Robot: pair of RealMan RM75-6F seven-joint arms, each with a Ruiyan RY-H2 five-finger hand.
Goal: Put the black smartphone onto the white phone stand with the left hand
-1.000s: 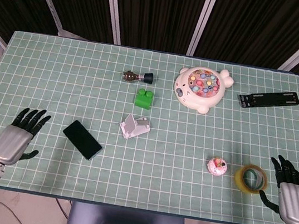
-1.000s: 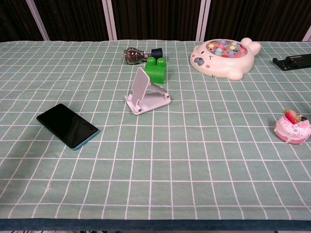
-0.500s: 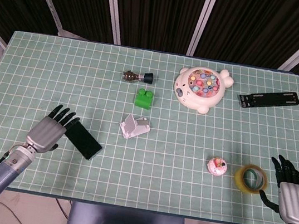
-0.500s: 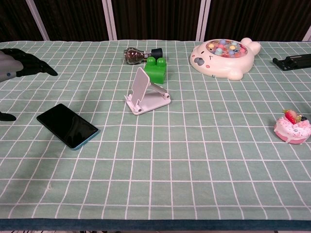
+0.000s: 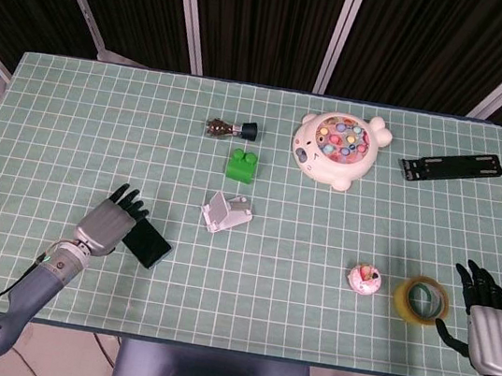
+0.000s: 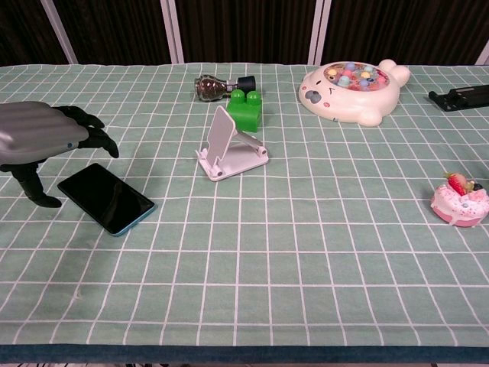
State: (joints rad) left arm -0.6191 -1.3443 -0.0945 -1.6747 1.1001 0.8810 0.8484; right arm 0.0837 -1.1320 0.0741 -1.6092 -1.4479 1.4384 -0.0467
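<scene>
The reach for the phone [image 6: 106, 198] is the step in hand; nothing has been grasped yet. The left hand [image 6: 44, 138] is held above the phone's far-left end, palm down, fingers apart and slightly curled, thumb hanging toward the cloth just beside the phone's left edge. It is released and nothing is held in it. No contact with the phone can be made out in the chest view.

The phone lies flat, screen up, on the green checked table [image 5: 244, 300], to the left of the white stand [image 6: 228, 147] and well apart from it. The stand sits near the middle of the table, its backrest tilted, with a green block [image 6: 246, 110] just behind it.

For the next move, the hand would likely need to be lowered and the phone's edges pinched between thumb and fingers. Since the phone lies flush on the cloth, getting a fingertip under an edge is judged the hard part; a slide across the cloth is a risk.

In the head view, the left part of the phone is covered by the left hand [image 5: 111, 225], so only about its right half is seen. The right hand [image 5: 486, 321] rests open at the table's near right edge, beside a roll of tape [image 5: 420, 299], and is missing from the chest view.
</scene>
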